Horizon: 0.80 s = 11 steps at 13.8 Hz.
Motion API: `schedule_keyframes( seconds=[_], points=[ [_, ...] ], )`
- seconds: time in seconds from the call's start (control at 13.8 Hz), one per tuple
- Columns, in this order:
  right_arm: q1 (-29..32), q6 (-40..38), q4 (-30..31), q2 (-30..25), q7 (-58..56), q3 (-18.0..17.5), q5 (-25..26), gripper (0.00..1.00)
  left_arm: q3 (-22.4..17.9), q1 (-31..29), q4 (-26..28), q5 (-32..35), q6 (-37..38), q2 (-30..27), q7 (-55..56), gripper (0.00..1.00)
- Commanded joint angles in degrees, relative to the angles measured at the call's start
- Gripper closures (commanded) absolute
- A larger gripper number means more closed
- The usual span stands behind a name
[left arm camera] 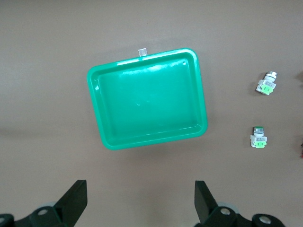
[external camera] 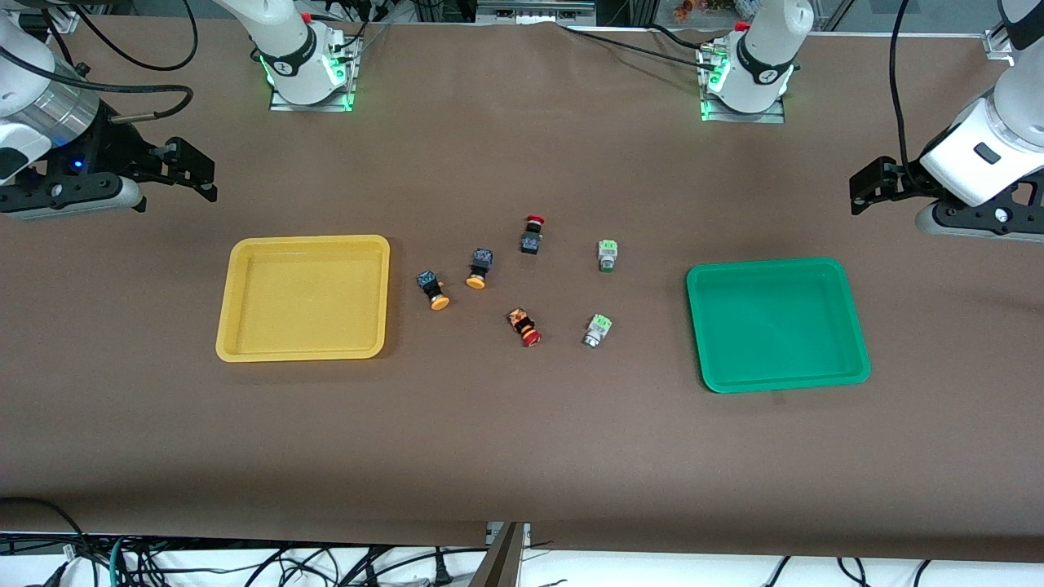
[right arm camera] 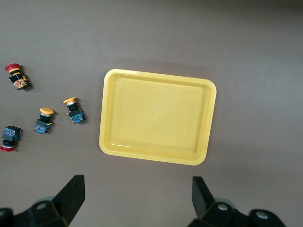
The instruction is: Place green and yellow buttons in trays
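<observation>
The empty yellow tray (external camera: 302, 297) lies toward the right arm's end of the table, and the empty green tray (external camera: 777, 324) toward the left arm's end. Between them lie two yellow buttons (external camera: 433, 289) (external camera: 479, 267) near the yellow tray, and two green buttons (external camera: 606, 255) (external camera: 597, 329) nearer the green tray. My right gripper (external camera: 192, 169) is open and empty over bare table beside the yellow tray (right arm camera: 158, 116). My left gripper (external camera: 871, 184) is open and empty over bare table beside the green tray (left arm camera: 147, 99). The left wrist view shows both green buttons (left arm camera: 265, 84) (left arm camera: 258, 137), the right wrist view both yellow ones (right arm camera: 73, 109) (right arm camera: 44, 119).
Two red-capped buttons (external camera: 532, 234) (external camera: 524, 326) lie among the others in the middle; they also show in the right wrist view (right arm camera: 18, 77) (right arm camera: 9, 137). The arm bases (external camera: 306, 61) (external camera: 754, 69) stand along the table's edge farthest from the front camera.
</observation>
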<state>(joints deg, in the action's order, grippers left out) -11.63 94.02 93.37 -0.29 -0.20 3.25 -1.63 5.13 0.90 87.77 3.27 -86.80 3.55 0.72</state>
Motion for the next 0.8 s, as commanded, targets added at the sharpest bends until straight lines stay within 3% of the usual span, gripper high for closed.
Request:
schedule_keyframes(
  seconds=[0.0, 0.44, 0.73],
  points=[
    [0.11, -0.59, -1.08, 0.38, 0.11, -0.35, 0.57, 0.0, -1.0, 0.51, 1.98, -0.36, -0.83, -1.54, -1.68, 0.0],
    [-0.06, -0.95, -1.08, 0.29, 0.29, -0.52, 0.57, 0.0, -0.29, 1.29, 1.09, -0.45, 1.8, 0.31, -1.95, 0.0],
    [-0.06, -0.95, -0.99, 0.46, -0.24, -0.61, 0.22, 0.0, -0.2, 5.15, 0.74, -2.56, 4.37, 8.81, -1.69, 0.0]
  ],
)
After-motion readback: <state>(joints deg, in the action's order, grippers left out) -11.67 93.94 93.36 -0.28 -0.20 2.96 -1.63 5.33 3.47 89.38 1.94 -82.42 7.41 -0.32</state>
